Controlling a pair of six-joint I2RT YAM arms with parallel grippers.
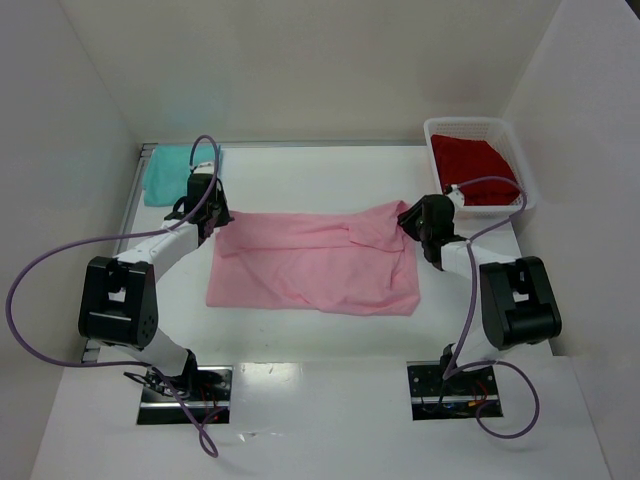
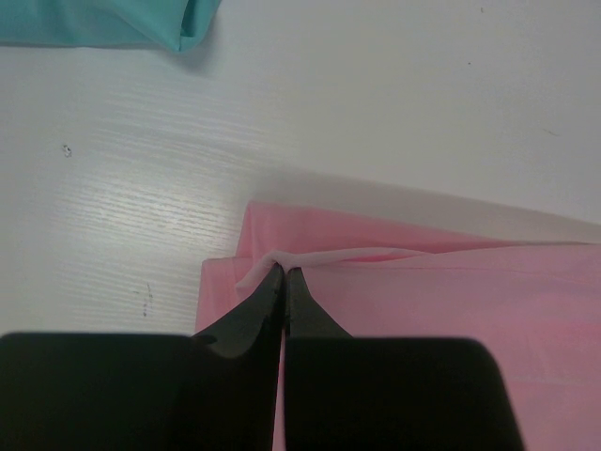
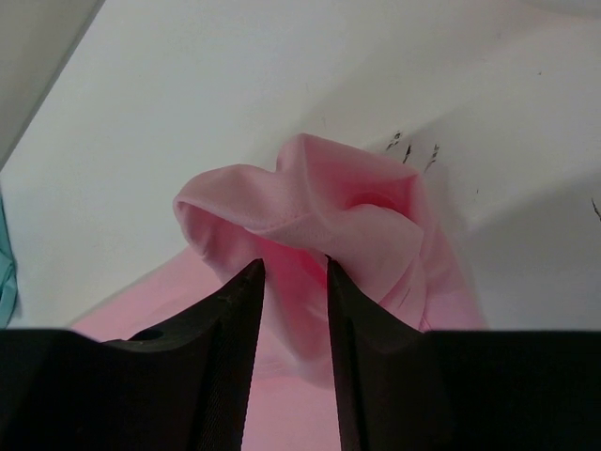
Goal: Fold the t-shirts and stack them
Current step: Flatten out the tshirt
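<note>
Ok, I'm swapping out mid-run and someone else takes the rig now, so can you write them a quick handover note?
Left end effector: shut, pinching the far-left corner of the pink t-shirt.
Right end effector: jaws partly apart around a bunch of cloth at that shirt's far-right corner; firm grip unclear.
That shirt lies spread out centrally; the teal t-shirt, apparently folded, sits far left; the red t-shirt is crumpled in the basket, far right.
Done: seemingly the teal one.
To do: fold pink, then red, stack all.

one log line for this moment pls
stage: pink shirt spread out | left gripper: shut on its far-left corner | right gripper: jaws apart around bunched far-right corner, grip unclear
</note>
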